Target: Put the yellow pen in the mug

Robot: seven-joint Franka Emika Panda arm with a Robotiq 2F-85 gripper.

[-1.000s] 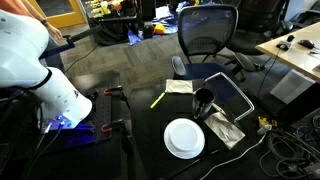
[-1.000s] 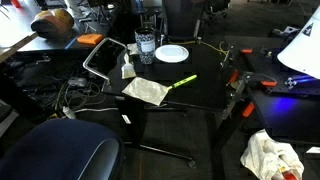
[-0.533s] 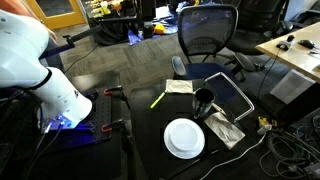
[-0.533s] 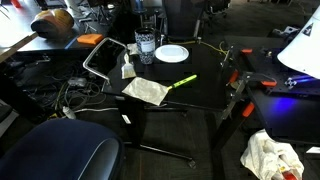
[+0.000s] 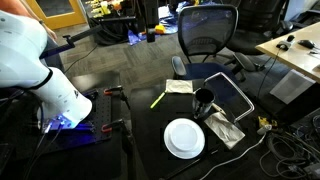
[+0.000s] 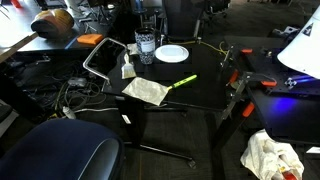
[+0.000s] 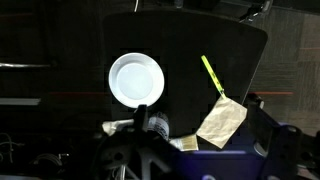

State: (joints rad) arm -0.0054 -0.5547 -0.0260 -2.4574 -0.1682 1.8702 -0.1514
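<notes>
The yellow pen (image 5: 158, 98) lies flat on the black table (image 5: 148, 135), just beside a tan napkin (image 5: 179, 87). It also shows in the other exterior view (image 6: 185, 81) and in the wrist view (image 7: 212, 75). The black mug (image 5: 204, 101) stands upright near the table's edge, between the napkin and the white plate (image 5: 184, 138). The mug also shows in an exterior view (image 6: 146, 47) and in the wrist view (image 7: 153, 126). The white arm body (image 5: 30, 60) shows, well away from the table. The gripper's fingers show at the bottom of the wrist view.
A second crumpled napkin (image 5: 225, 128) lies beside the plate. A U-shaped metal handle sticks out from the table edge behind the mug. An office chair (image 5: 208, 35) stands beyond the table, and a blue chair (image 6: 60, 150) and cables are on the floor.
</notes>
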